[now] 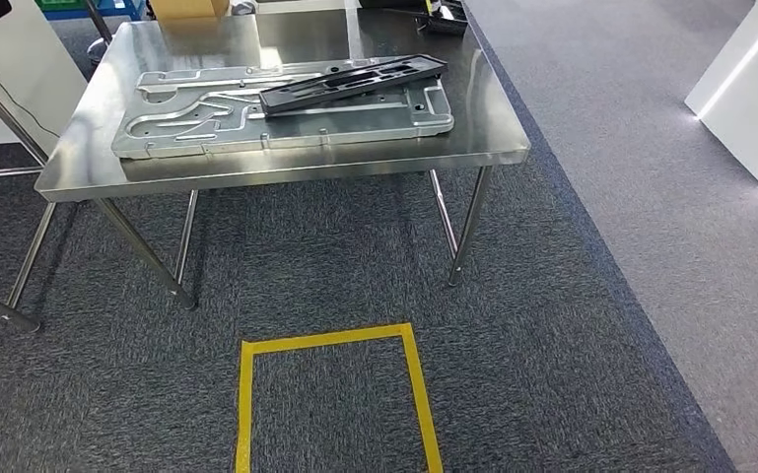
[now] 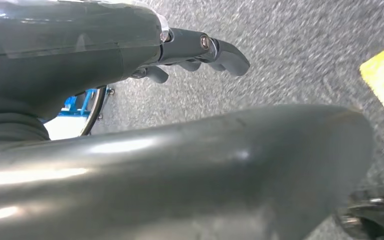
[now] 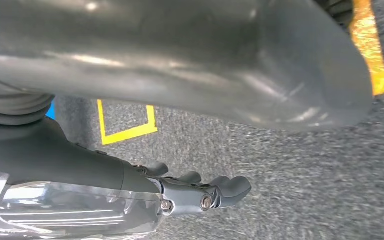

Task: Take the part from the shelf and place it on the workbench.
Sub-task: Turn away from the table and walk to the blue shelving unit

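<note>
Left wrist view shows the left robot hand (image 2: pixel 199 52) hanging over grey carpet (image 2: pixel 289 45), fingers loosely curled, holding nothing; the right robot hand (image 3: pixel 199 192) hangs likewise. In the head view's upper middle, the black part (image 1: pixel 353 81) already lies on a silver plate (image 1: pixel 286 118) on the steel tabletop (image 1: pixel 286 172), long axis running left to right. Neither hand is clearly nearer; placing looks done.

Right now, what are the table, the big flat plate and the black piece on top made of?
The table looks like polished steel: its top is shiny and mirrors the light. The big flat plate seems to be dull grey metal, maybe aluminium, with grooves cut into it. The black piece lying across the plate is matt; plastic or painted metal, I cannot tell which.
</note>
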